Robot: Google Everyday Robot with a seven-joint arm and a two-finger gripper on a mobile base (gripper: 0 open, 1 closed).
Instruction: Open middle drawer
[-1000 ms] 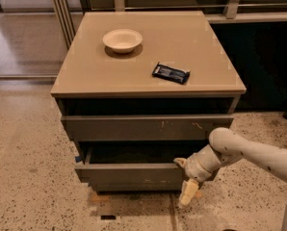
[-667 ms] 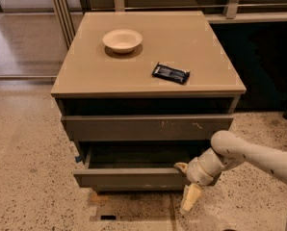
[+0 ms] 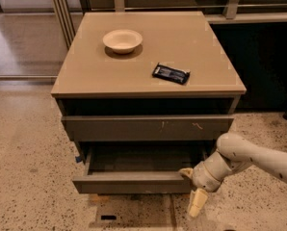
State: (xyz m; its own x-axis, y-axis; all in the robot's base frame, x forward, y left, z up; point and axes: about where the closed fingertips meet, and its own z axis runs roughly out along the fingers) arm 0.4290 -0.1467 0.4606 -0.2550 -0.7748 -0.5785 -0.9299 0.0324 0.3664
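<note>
The middle drawer (image 3: pixel 134 182) stands partly pulled out; the end effector (image 3: pixel 191 190) sits at its right end, fingers spread apart.

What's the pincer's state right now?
Pincer: at the right end of the pulled-out middle drawer; open.

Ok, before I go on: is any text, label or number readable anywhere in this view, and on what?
Black packet on the cabinet top: pale print, too blurred to read.
Bowl: no text.
Upper drawer front: pale scratches only, no text.
Middle drawer, pulled out: no text.
Gripper at the middle drawer's right end: no markings.
</note>
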